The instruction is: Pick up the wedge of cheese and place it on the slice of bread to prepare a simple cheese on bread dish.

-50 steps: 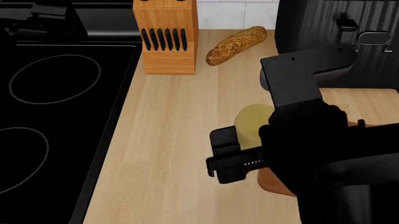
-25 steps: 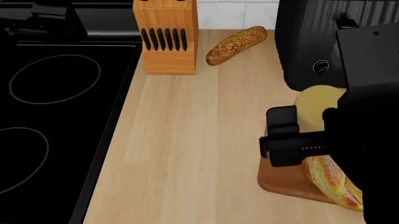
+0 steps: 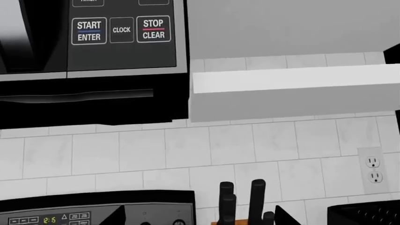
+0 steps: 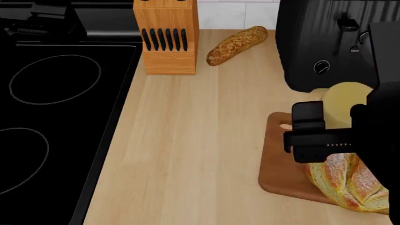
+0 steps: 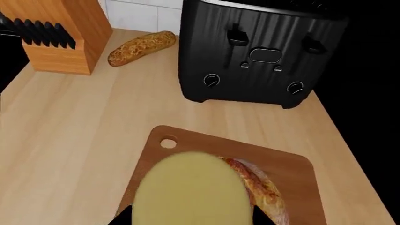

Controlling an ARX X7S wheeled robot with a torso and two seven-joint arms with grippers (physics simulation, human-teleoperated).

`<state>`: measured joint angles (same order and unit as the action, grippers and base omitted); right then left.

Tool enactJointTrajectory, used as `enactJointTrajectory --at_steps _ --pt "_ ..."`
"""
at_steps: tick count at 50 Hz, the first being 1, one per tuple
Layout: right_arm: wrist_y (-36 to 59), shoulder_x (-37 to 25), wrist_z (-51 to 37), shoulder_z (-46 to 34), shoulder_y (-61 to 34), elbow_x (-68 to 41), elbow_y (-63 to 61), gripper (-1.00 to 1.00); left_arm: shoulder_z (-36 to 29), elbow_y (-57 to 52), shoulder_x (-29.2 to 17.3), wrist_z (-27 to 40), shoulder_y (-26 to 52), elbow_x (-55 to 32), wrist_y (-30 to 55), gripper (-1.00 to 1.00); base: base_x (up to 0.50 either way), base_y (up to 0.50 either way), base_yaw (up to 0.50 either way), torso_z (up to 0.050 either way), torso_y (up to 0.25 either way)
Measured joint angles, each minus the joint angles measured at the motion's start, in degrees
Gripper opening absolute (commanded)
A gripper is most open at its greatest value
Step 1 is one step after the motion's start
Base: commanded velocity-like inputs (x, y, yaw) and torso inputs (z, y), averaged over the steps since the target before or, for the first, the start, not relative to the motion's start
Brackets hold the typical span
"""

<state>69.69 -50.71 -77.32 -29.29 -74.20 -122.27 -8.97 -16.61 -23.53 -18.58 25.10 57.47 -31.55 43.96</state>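
Note:
My right gripper (image 4: 334, 119) is shut on the wedge of cheese (image 4: 345, 102), a smooth pale yellow rounded block, and holds it in the air above the far part of the wooden cutting board (image 4: 276, 174). In the right wrist view the cheese (image 5: 190, 190) fills the space between my jaws and covers part of the slice of bread (image 5: 261, 190). The slice of bread (image 4: 350, 182), a round golden crusty loaf dusted with flour, lies on the board just nearer than the cheese. My left gripper is at the top left of the head view; its own view faces the wall.
A black toaster (image 4: 325, 42) stands right behind the board. A speckled baguette (image 4: 236, 45) and a wooden knife block (image 4: 166, 37) sit at the back of the counter. A black stove top (image 4: 56, 117) lies to the left. The left wrist view shows a microwave panel (image 3: 119, 33) and tiled wall.
My right gripper has carried the cheese to the right, from mid-counter to over the cutting board. The round loaf has come into view beneath it.

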Motion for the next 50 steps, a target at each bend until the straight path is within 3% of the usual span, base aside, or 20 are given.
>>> enactJointTrajectory --at_steps 24,50 --pt "2.1 -0.5 7.5 -0.3 -2.0 10.5 6.7 -1.00 -0.3 0.2 -0.2 0.6 0.3 -0.3 0.4 1.00 0.00 0.00 0.00 0.000 0.000" --pt "0.3 -2.5 8.6 -0.3 1.0 12.0 7.0 -1.00 -0.9 0.8 -0.5 1.7 0.9 -0.3 1.6 1.00 0.00 0.00 0.00 0.000 0.000"
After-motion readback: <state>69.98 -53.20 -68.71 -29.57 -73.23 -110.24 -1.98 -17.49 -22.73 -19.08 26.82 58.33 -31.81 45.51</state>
